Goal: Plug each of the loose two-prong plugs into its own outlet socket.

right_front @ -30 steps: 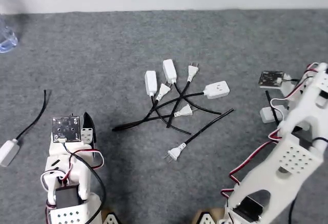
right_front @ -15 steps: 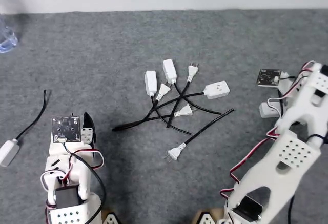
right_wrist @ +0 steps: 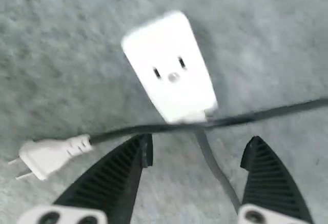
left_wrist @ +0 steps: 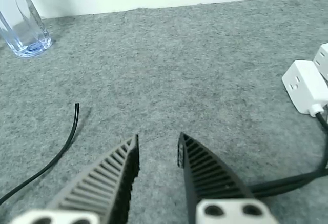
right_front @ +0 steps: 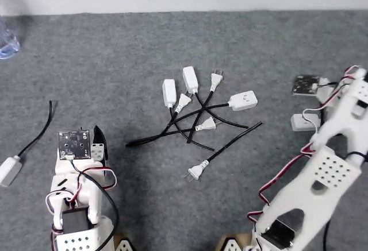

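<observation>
Several white two-prong plugs on black cords lie tangled at the table's middle: one plug [right_front: 216, 80] far, one plug [right_front: 206, 126] in the middle, one plug [right_front: 195, 172] nearest. White outlet sockets [right_front: 168, 92] [right_front: 190, 78] [right_front: 242, 100] lie around them. My right gripper [right_wrist: 197, 157] is open, hovering over an outlet socket [right_wrist: 171, 73] with a black cord crossing between its fingers and a plug [right_wrist: 43, 157] beside it. That socket [right_front: 302, 123] lies under the right arm [right_front: 333, 170]. My left gripper [left_wrist: 158, 147] is open over bare carpet, holding nothing.
A further socket [right_front: 8, 170] with a black cord [right_front: 40, 130] lies at the left edge. A clear glass [left_wrist: 20, 24] stands at the far left by the wall. Two sockets [left_wrist: 305, 85] show in the left wrist view. Grey carpet [right_front: 115, 56] covers the table.
The right arm has shifted slightly over the socket at the right. The left arm and the plugs at the middle have not moved.
</observation>
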{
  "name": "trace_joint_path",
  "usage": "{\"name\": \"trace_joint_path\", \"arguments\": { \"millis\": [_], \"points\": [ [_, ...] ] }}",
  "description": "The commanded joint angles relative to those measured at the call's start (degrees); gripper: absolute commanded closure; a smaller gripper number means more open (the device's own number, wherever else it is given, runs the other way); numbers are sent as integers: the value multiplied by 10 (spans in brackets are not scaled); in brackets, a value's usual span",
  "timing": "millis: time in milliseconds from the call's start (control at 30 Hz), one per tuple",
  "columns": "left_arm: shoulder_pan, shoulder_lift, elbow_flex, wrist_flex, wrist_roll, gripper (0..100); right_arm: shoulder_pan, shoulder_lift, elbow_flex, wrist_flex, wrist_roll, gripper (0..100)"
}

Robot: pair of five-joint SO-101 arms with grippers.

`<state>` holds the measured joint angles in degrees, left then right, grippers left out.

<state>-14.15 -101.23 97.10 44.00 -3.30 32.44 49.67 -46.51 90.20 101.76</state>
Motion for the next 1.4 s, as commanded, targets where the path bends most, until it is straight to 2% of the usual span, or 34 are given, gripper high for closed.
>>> {"name": "trace_joint_path", "arguments": {
  "millis": [0,233,500,600,733,1167,1367],
  "points": [
    [2,-3,-5,0,-5,885,4,24,-44,-9,9,711],
    [3,-3,-5,0,-5,885,4,117,-133,-10,6,738],
    [18,-3,-5,3,-7,885,28,129,-250,50,9,740],
    [24,-2,-5,4,-28,885,27,125,-292,109,9,740],
    [24,-2,-5,4,-30,885,12,114,-339,129,-36,740],
    [23,-2,-5,4,-30,885,-100,80,-193,129,-42,740],
    [23,-2,-5,4,-30,885,-117,95,-144,126,-38,740]
  ]
}}
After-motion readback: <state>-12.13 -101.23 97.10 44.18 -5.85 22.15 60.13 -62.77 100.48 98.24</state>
